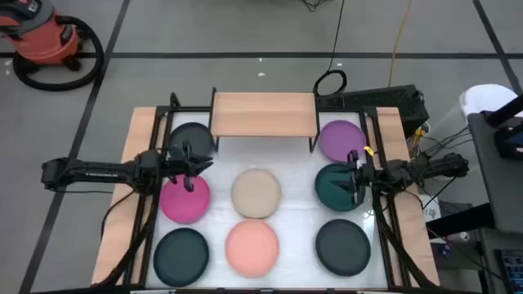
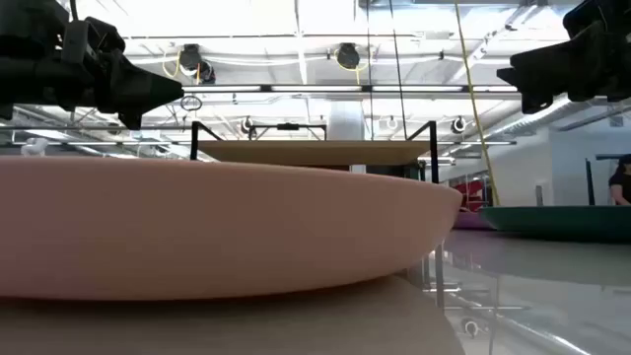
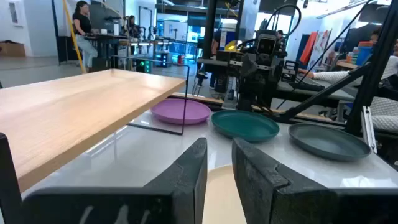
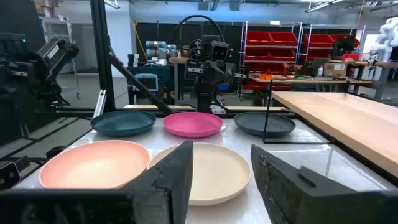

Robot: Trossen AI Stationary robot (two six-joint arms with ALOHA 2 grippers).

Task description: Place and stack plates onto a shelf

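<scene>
1. Eight plates are counted on the desk (image 1: 302,155) in the high view, none stacked: charcoal plate (image 1: 191,139) at back left, purple plate (image 1: 340,139) at back right, magenta plate (image 1: 185,198), beige plate (image 1: 256,193) and dark green plate (image 1: 337,184) across the middle row, dark teal plate (image 1: 181,255), salmon plate (image 1: 252,247) and second charcoal plate (image 1: 343,247) along the front row.
2. One shelf (image 1: 263,113) is seen at the back centre of the desk, bare on top, its long axis running left-right, between the back charcoal plate and the purple plate.
3. Two arms are counted. The left hand (image 1: 189,169) is held above the far edge of the magenta plate, pointing toward the right side; its fingers (image 3: 186,177) are parted by a narrow gap and nothing is gripped.
4. The right hand (image 1: 355,174) is held over the right edge of the dark green plate, pointing toward the left side; its fingers (image 4: 171,171) are partly open, nothing gripped.
5. All plates lie flat, rims up, apart from each other.
6. Open white desk is left in front of the shelf, between it and the beige plate. The front-row plates lie close to the front edge; the outer columns lie close to the wooden side boards (image 1: 122,212).
7. In the low view the salmon plate (image 2: 217,227) fills the foreground and both hands hang clear above the desk.
</scene>
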